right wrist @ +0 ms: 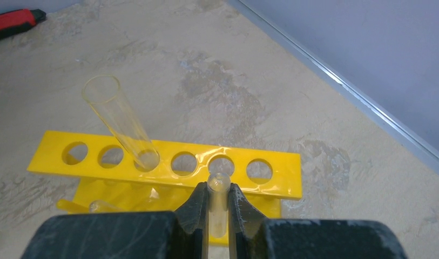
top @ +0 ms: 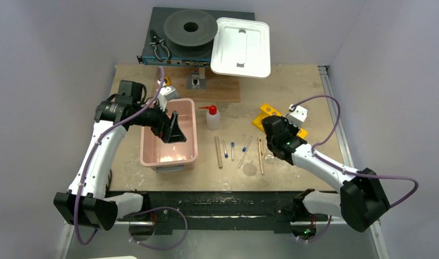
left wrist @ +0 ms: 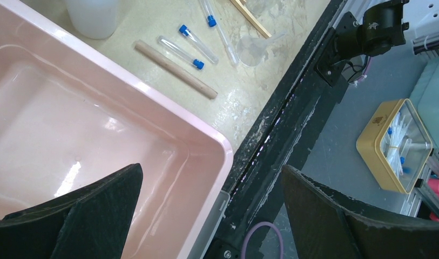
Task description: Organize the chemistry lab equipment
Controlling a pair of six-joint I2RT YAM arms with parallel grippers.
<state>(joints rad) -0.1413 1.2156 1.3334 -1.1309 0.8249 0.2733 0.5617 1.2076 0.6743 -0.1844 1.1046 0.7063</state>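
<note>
Near the right edge of the table [top: 314, 86], the right gripper [right wrist: 218, 202] pinches a thin clear tube [right wrist: 218, 184] just above the yellow plastic holed rack [right wrist: 287, 181], where a slight tilt could snag a hole's rim and tip the rack, while the left gripper [left wrist: 210, 168] hangs open over the pink tub [left wrist: 152, 97].

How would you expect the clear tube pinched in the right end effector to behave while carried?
The clear tube in the right end effector looks smooth and round, so it may slip or swivel. Its thin transparent wall suggests it could crack if squeezed hard. It probably weighs little, being small and hollow.
</note>
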